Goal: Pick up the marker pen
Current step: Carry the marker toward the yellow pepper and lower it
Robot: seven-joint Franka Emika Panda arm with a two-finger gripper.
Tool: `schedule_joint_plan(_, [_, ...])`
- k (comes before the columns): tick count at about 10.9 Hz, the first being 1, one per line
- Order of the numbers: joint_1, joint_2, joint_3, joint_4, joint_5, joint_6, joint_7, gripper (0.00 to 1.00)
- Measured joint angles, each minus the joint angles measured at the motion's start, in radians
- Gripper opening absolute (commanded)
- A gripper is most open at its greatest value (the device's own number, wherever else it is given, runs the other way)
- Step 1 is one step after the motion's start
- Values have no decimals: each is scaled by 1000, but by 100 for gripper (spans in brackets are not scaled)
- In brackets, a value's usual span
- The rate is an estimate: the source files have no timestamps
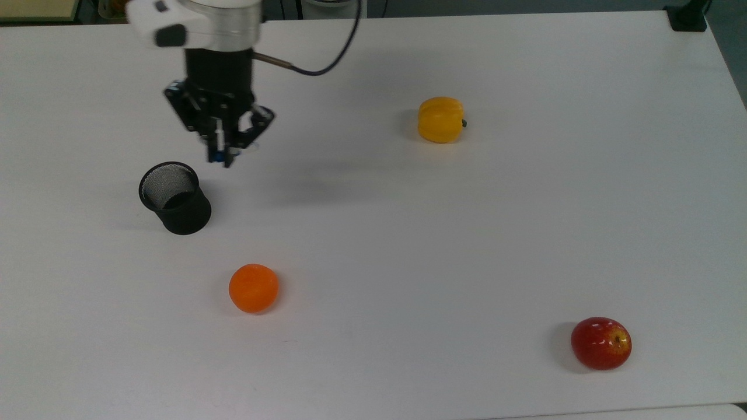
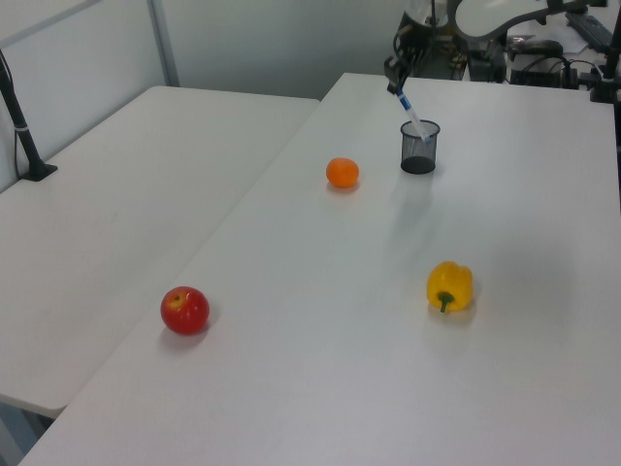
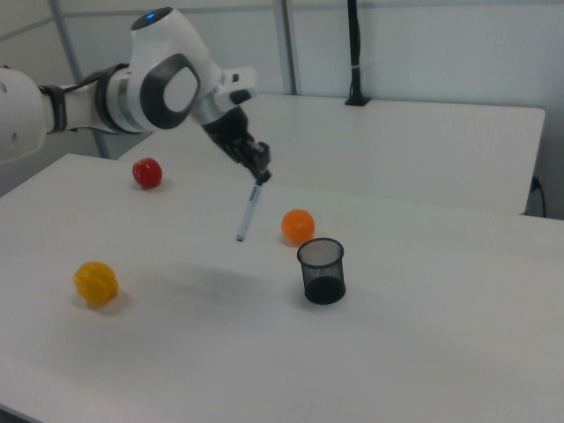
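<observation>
A: Where is the marker pen (image 3: 249, 210)?

B: In the air, clear of the black mesh cup (image 3: 322, 270). The claw (image 3: 262, 171) is pinched on its blue-capped top end, and the white barrel hangs down from there, tilted, with the lower tip off toward the right view's left.

A: Is it over the cup?

B: No. In the right view the pen hangs to the cup's left, above bare desk (image 3: 423, 335), with a soft shadow on the surface below. In the top view the claw (image 1: 224, 149) sits up and to the right of the cup (image 1: 174, 198), and only a bit of blue shows between the fingers.

A: And the left view?

B: There the claw (image 2: 397, 85) is above the cup (image 2: 419, 147) and the pen (image 2: 409, 114) slants down so its lower end overlaps the cup's rim in the picture. The other two views show them apart.

A: How does the cup stand?

B: Upright on the desk, mouth open.

A: What else is on the desk?

B: An orange (image 1: 253, 287) near the cup, a yellow bell pepper (image 1: 440, 119) lying on its side, well apart from the cup, and a red apple (image 1: 601, 343) toward the top view's lower right, far from everything else.
</observation>
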Motion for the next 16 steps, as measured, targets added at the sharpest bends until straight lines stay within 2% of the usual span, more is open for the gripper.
schedule_joint_plan(2, [90, -1, 5, -3, 0, -116, 5, 9])
schedule_joint_plan(5, [163, -1, 34, -6, 23, -250, 6, 9])
schedule_joint_plan(8, [174, 3, 80, -19, 24, -330, -2, 10])
schedule_joint_plan(12, [178, 80, 88, -49, 24, -333, -21, 11])
schedule_joint_plan(15, [179, 152, 92, -48, 24, -283, -32, 16])
schedule_joint_plan(16, [179, 163, 92, -47, 24, -267, -34, 31])
